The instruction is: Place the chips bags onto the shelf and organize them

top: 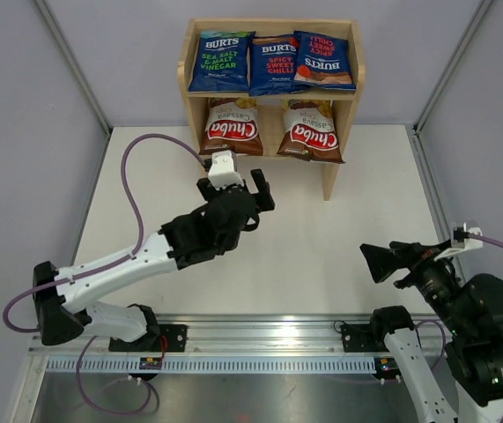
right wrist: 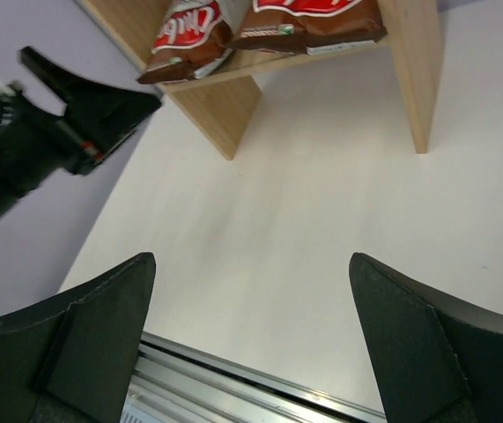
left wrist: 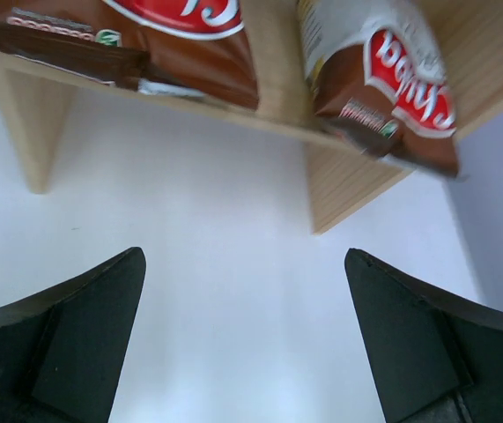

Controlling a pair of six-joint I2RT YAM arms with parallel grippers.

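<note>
A: Looking at the shelf (top: 330, 181), what is on it?

B: Five bags. Three blue BURTS bags (top: 273, 63) stand in a row on the upper tier and lean toward the shelf's back. Their side edges touch or overlap a little (the one at the shelf's right end has its print upside down). They fill that tier nearly from side panel to side panel. Two brown Chuba bags (top: 232, 128) lie on the lower tier with a narrow gap between them. Their lower edges hang a little over the shelf's front edge.

A: And the grippers?

B: The left gripper (top: 233, 192) is just in front of the shelf's left half, near the left Chuba bag. Its fingers do not touch the bag; they are wide apart and hold nothing. The right gripper (top: 381, 263) is well in front of the shelf, beyond its right side. Its fingers are also spread, with nothing between them.

A: Room to move?

B: A broad stretch of white table (top: 321, 229) lies between the shelf's front edge and the right gripper.
</note>
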